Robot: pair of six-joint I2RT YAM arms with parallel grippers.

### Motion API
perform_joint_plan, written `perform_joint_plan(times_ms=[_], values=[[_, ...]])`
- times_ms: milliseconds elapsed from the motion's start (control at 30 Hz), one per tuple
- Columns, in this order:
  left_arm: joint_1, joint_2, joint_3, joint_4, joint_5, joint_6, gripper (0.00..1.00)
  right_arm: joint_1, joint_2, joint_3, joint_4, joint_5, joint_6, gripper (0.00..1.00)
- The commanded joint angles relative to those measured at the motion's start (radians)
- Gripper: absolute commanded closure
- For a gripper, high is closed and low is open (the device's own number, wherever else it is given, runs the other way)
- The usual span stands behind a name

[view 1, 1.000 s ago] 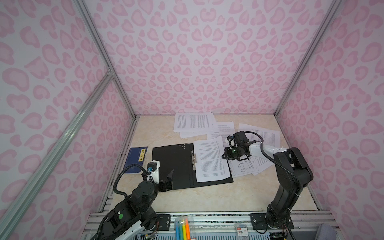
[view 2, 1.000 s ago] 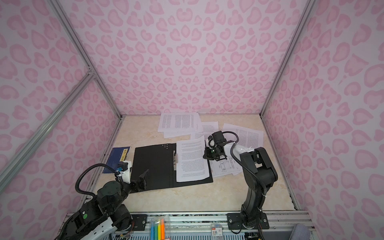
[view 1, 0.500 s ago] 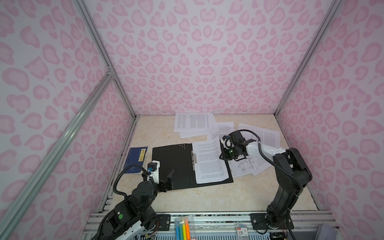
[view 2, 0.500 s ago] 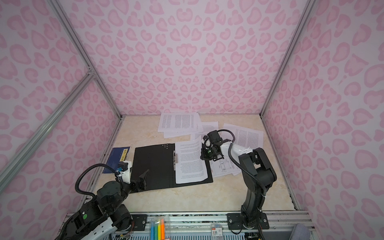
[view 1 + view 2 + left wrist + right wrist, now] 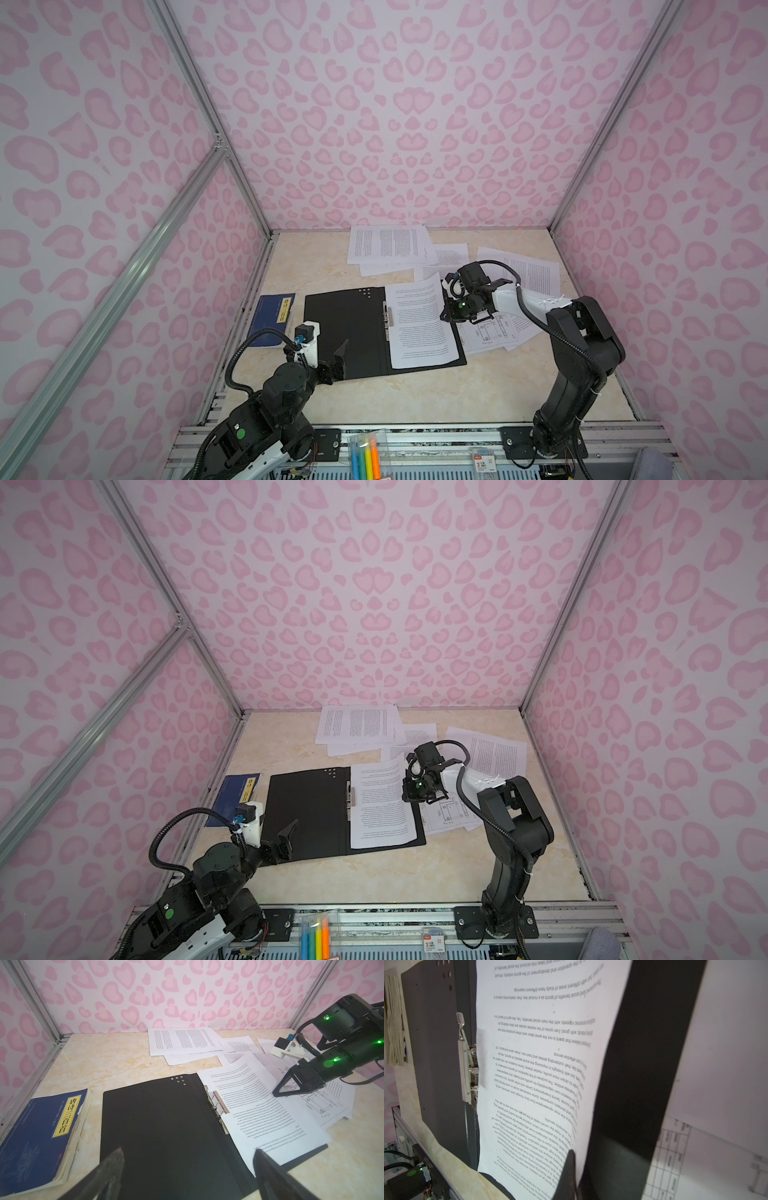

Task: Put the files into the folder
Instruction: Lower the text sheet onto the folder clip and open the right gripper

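The folder (image 5: 340, 324) (image 5: 307, 808) (image 5: 158, 1126) lies open and flat, black inside up, with a metal clip (image 5: 387, 316) at its spine. One printed sheet (image 5: 419, 324) (image 5: 380, 808) (image 5: 533, 1064) covers its right half. That sheet's right edge is lifted and curled. My right gripper (image 5: 444, 317) (image 5: 405, 796) (image 5: 574, 1159) is shut on that edge. More files lie loose on the table: a stack at the back (image 5: 390, 247), text sheets at the right (image 5: 532, 274) and drawings (image 5: 490, 332) beside the folder. My left gripper (image 5: 328, 357) (image 5: 188, 1152) hangs open over the folder's near left corner, holding nothing.
A dark blue booklet (image 5: 274, 313) (image 5: 41, 1132) with a yellow label lies left of the folder, by the left wall. Coloured markers (image 5: 363, 455) sit in a case on the front rail. Pink patterned walls close in three sides.
My right gripper has moved left, toward the folder's spine, carrying the sheet's edge with it; the sheet bulges more. The left arm has not moved.
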Motion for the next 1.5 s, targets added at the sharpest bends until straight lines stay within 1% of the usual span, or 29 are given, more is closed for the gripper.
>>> perform_joint_plan(times_ms=[0, 167, 1333, 1467], values=[[0.002, -0.004, -0.003, 0.024, -0.002, 0.006, 0.02, 0.001, -0.004, -0.003, -0.03, 0.029, -0.021, 1.0], [0.001, -0.003, -0.004, 0.023, -0.005, 0.004, 0.02, 0.001, -0.018, -0.015, -0.038, 0.043, -0.029, 1.0], [0.003, -0.005, -0.004, 0.023, -0.01, 0.001, 0.02, 0.021, 0.01, -0.005, -0.01, 0.006, -0.018, 1.0], [0.003, -0.004, -0.004, 0.023, -0.01, 0.001, 0.02, 0.023, 0.006, -0.009, -0.013, 0.012, -0.015, 0.85]])
